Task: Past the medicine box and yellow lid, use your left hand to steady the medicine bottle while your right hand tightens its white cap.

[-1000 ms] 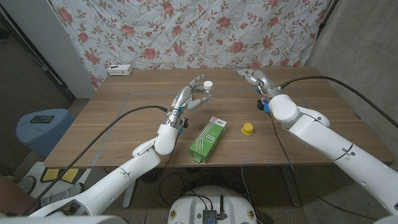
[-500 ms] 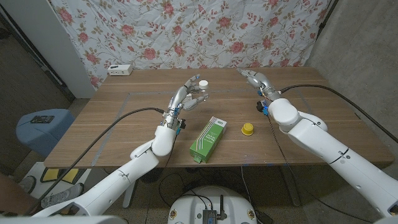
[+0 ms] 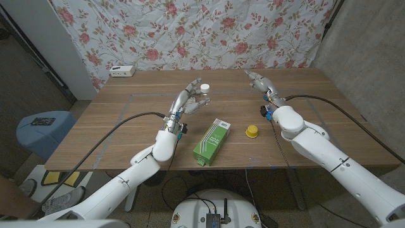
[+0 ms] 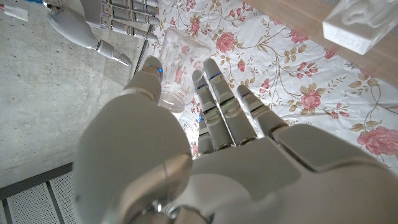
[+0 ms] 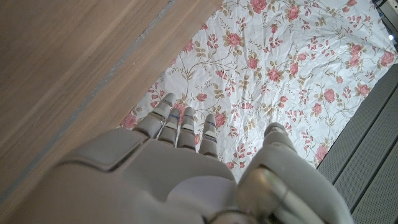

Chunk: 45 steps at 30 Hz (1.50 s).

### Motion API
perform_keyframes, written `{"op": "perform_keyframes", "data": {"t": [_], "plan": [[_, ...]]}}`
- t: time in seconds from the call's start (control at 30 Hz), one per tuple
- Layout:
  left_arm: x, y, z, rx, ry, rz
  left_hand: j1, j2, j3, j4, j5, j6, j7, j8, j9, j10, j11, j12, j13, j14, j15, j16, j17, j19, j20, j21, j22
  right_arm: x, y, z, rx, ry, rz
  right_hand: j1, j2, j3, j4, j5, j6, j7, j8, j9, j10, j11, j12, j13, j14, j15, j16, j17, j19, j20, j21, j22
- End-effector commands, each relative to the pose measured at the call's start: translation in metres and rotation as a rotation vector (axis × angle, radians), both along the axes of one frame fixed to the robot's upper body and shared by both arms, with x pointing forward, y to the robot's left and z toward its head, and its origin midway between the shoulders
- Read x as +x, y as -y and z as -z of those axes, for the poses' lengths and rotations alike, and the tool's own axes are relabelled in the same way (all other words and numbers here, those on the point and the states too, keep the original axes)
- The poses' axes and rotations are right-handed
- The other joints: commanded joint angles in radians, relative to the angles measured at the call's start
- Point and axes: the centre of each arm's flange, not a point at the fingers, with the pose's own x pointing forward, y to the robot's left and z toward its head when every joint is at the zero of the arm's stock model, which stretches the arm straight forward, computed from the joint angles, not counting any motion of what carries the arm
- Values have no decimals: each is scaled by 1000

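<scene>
The medicine bottle (image 3: 204, 92) is clear with a white cap (image 3: 205, 86) and is held in the air above the table. My left hand (image 3: 190, 99) holds it between thumb and fingers. In the left wrist view the clear bottle (image 4: 176, 70) shows between the thumb and the fingers (image 4: 224, 112). My right hand (image 3: 259, 82) hovers to the right of the bottle, apart from it, open with straight fingers (image 5: 180, 124) and nothing in it. The green medicine box (image 3: 211, 140) and the yellow lid (image 3: 252, 131) lie nearer the front edge.
A white power strip (image 3: 122, 70) lies at the table's back left corner. A floral cloth (image 3: 190, 31) hangs behind the table. A blue stool (image 3: 43, 130) stands on the floor to the left. Bare wood (image 3: 329, 120) spreads at the right.
The bottle and my left hand have shifted slightly to the left. My right hand has drifted a little right and nearer, its forearm swinging inward.
</scene>
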Motion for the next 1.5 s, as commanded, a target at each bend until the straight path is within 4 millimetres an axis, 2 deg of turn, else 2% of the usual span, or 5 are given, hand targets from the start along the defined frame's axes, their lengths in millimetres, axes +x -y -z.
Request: {"op": "perform_keyframes", "data": {"t": [0.03,0.5,0.73,1.17,1.5], "plan": [[-4,-5,9,5,-34,-5,-9,7,1,4,3,-6,0,-1,5,59,-63,4,4,-4,-81,3,3,-4,-63,0,2,11,7,15,113,31,-95,-2,-1,3,7,9,-2,6,6,-1,2,-4,-2,3,-1,-9,-1,2,3,-14,-3,0],[-5,-9,21,-16,-38,-16,-10,10,2,4,4,-11,-5,0,5,57,-63,5,4,-7,-82,5,3,-9,-62,0,2,30,18,33,243,47,-166,-9,-4,3,5,9,27,15,20,-2,22,-18,8,1,6,-35,3,-2,6,-35,1,-1],[-3,-10,24,-9,-57,-4,-5,8,1,0,4,-13,-20,0,5,54,-65,5,4,-10,-86,5,4,-10,-63,1,2,37,24,42,288,37,-175,-11,-3,5,4,9,33,18,21,-2,25,-28,7,1,7,-45,3,-3,6,-44,1,-1],[-3,-16,31,-9,-76,-15,-3,7,-1,-2,4,-11,-20,2,5,50,-65,5,4,-15,-86,5,4,-12,-62,1,2,45,27,48,321,39,-165,-12,0,8,2,10,27,23,17,-3,23,-33,5,0,8,-54,3,-5,5,-55,0,-2],[-1,-18,35,-12,-82,-25,-2,4,-4,-3,3,-12,-24,3,5,42,-64,4,4,-23,-85,4,3,-14,-44,2,2,47,28,50,330,53,-146,-13,2,11,0,9,39,21,21,-3,37,-34,10,-1,20,-59,7,-6,13,-59,3,-2]]}}
